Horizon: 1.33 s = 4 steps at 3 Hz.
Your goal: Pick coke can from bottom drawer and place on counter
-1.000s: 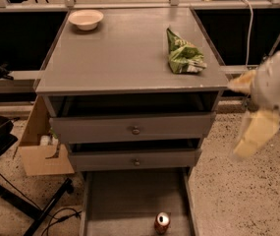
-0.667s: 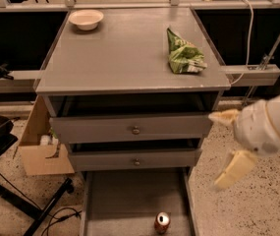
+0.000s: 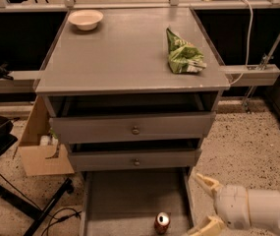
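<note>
The coke can [image 3: 162,222], red with a silver top, stands upright on the floor of the pulled-out bottom drawer [image 3: 125,195], near its front right. My gripper [image 3: 204,205] is low at the right, just outside the drawer's right wall and right of the can. Its two pale fingers [image 3: 206,184] are spread apart, pointing left, with nothing between them. The counter [image 3: 120,53] is the grey top of the cabinet above.
A white bowl [image 3: 85,19] sits at the counter's back left and a green chip bag [image 3: 183,56] at its right. Two knobbed drawers [image 3: 134,130] are slightly open. A cardboard box [image 3: 39,149], a black stand [image 3: 12,191] and cables lie on the left floor.
My gripper has dropped from beside the counter's right edge down to floor level, next to the bottom drawer and the can.
</note>
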### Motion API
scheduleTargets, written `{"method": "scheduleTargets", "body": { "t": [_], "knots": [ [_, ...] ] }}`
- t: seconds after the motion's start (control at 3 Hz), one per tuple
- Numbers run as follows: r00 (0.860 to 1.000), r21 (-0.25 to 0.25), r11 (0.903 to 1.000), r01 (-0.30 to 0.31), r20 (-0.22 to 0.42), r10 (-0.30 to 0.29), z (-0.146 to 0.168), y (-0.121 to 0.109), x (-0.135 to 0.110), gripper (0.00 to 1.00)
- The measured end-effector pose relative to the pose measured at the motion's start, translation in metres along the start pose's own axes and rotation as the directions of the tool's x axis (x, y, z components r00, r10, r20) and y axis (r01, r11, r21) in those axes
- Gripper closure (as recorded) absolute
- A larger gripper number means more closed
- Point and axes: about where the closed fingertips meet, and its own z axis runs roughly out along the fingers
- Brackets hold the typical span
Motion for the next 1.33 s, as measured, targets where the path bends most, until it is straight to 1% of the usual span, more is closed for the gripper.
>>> {"method": "scheduleTargets", "body": {
  "t": [0.33,0.67,1.0,1.33],
  "knots": [
    [0.995,-0.039,0.9969,-0.069,0.067,0.072,0.02,0.005,0.036,0.0],
    [0.993,-0.049,0.9956,-0.08,0.077,0.084,0.024,0.006,0.04,0.0],
    [0.991,-0.069,0.995,-0.072,0.111,0.079,0.043,-0.006,0.053,0.0],
    [0.983,-0.094,0.9953,0.026,0.181,-0.008,0.105,-0.059,0.095,0.0]
  ]
}}
